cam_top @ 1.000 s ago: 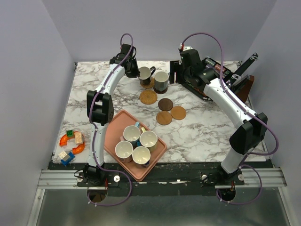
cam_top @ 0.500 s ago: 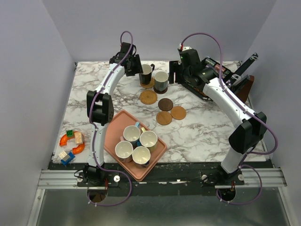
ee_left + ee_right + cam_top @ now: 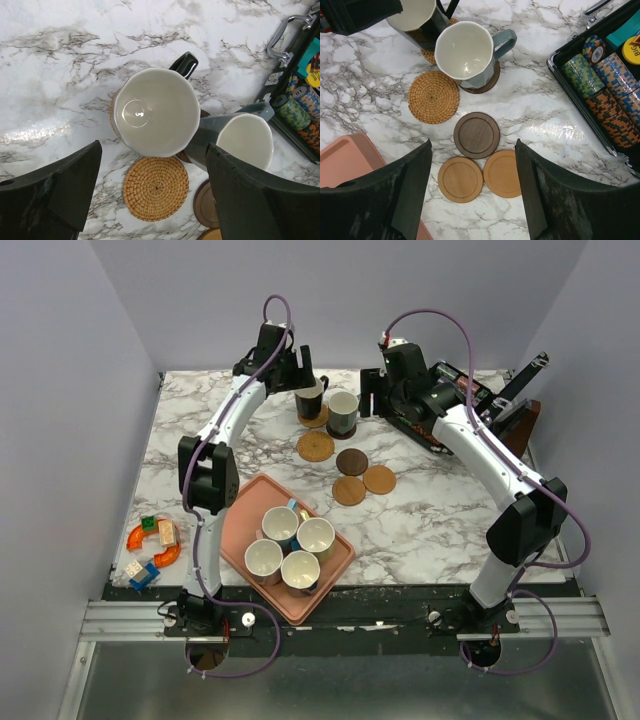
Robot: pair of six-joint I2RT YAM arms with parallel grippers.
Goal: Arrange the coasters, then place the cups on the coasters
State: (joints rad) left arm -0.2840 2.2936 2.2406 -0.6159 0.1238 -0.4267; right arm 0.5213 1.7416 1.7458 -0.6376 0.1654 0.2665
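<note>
The left end effector (image 3: 152, 145) hung straight above the black cup (image 3: 155, 112), its jaws spread wide to either side and clasping nothing. From that wrist camera I saw the cup's handle at 1 o'clock. Of the first woven coaster (image 3: 429, 54) beneath the cup only a sliver showed, clearer from the right wrist. The grey-green cup (image 3: 245, 140) sat just beside it at 3 o'clock; whether the two touched I could not tell, since the black cup hid that cup's base.

The right end effector (image 3: 471, 144) was likewise spread wide with nothing between its fingers. Its camera gave what the left one cut off: the dark coaster under the grey-green cup (image 3: 490, 81), the second woven coaster (image 3: 434, 96) at that cup's 7 o'clock, and a bare dark brown coaster (image 3: 476, 135) at the cup's 6 o'clock. Two smooth tan coasters (image 3: 460, 179) lay side by side just below it. A case of poker chips (image 3: 600, 90) ran out of frame at 3 o'clock.

Only the top view took in the whole pink tray (image 3: 252, 500) at 7 o'clock on the worktop (image 3: 430, 530), carrying four cups (image 3: 300, 570). Their cream insides faced the camera, so I could hardly make out the outer colours. Toy blocks (image 3: 150, 545) lay at 8 o'clock.
</note>
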